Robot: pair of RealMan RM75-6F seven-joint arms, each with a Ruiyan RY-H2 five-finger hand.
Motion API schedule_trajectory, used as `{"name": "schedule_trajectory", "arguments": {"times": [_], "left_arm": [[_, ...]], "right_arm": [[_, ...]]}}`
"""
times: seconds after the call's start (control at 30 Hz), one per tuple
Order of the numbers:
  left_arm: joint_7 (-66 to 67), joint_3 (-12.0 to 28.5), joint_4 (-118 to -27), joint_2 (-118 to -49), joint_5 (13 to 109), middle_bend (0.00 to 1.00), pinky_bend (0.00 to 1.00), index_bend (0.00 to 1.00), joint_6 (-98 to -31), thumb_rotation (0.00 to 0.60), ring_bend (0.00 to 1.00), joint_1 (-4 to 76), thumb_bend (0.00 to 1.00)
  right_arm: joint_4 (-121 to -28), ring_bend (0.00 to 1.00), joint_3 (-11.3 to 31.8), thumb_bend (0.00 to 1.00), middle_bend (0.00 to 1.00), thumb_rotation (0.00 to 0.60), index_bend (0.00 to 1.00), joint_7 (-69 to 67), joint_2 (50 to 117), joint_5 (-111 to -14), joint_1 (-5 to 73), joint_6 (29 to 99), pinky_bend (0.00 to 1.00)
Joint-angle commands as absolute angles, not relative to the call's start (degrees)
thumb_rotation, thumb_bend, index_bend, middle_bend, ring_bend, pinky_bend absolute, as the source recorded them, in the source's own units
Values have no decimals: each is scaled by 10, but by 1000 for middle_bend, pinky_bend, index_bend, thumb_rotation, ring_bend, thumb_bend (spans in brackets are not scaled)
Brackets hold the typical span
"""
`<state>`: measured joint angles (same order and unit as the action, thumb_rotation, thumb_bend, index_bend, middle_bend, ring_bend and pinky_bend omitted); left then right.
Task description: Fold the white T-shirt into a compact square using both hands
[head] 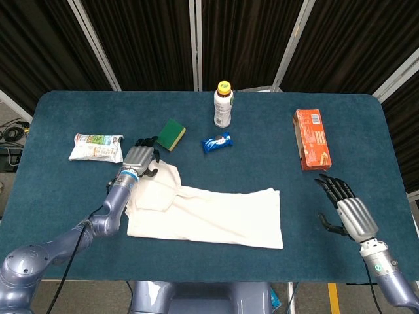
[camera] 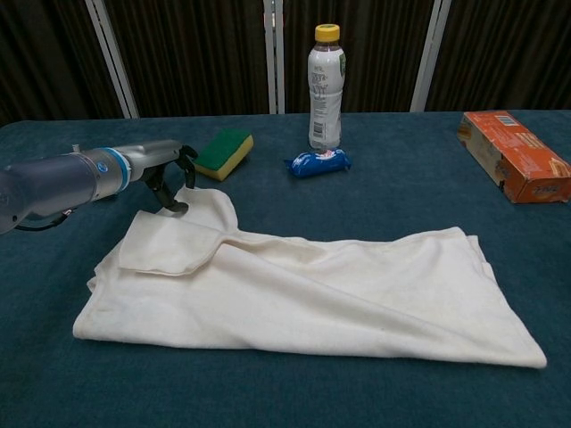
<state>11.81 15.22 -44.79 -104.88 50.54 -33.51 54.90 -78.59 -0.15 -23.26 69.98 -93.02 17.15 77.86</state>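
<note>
The white T-shirt (head: 209, 212) (camera: 303, 285) lies folded into a long band across the near middle of the blue table, with a sleeve flap doubled over at its left end. My left hand (head: 139, 157) (camera: 165, 169) arches over the shirt's far-left corner, thumb tip touching the cloth edge and fingers curled down apart from it. The cloth there lies flat, not lifted. My right hand (head: 347, 209) hovers near the table's front right, fingers spread and holding nothing, well clear of the shirt. The chest view does not show it.
A green-and-yellow sponge (head: 172, 133) (camera: 223, 152) sits just beyond my left hand's fingers. Further back stands a white bottle (head: 223, 104) (camera: 326, 85), and a blue packet (head: 216, 142) (camera: 317, 162) lies to the sponge's right. An orange box (head: 311, 139) (camera: 516, 156) lies at right, a snack bag (head: 97, 147) at left.
</note>
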Motion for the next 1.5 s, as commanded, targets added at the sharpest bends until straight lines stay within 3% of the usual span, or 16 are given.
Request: {"name": "schedule_trajectory", "arguments": {"times": [0.03,0.33,0.8,1.23,1.5], "left_arm": [[117,152,-450,-1048,507,0,0,564,-337,600,0,547,518],[108,154,-455,-1044,517,0,0,603,-348,600,0,542,644],[74,153,-520,-1009,554,0,0,713,-379,600,0,520,644],[16,99,-674,-899,666,0,0,733,-430,600,0,458,655],[-4,79,-719,-867,708,0,0,729,-451,600,0,442,655]], "right_arm": [[-786,0,-1,374,0,600,72,-232,700,-931,171,779,0],[-787,0,-1,374,0,600,76,-235,700,-933,171,782,0],[-789,0,0,374,0,600,77,-239,697,-935,170,785,0],[-799,0,-5,374,0,600,77,-243,694,-946,171,790,0],[-805,0,-6,374,0,600,77,-241,692,-949,170,793,0]]}}
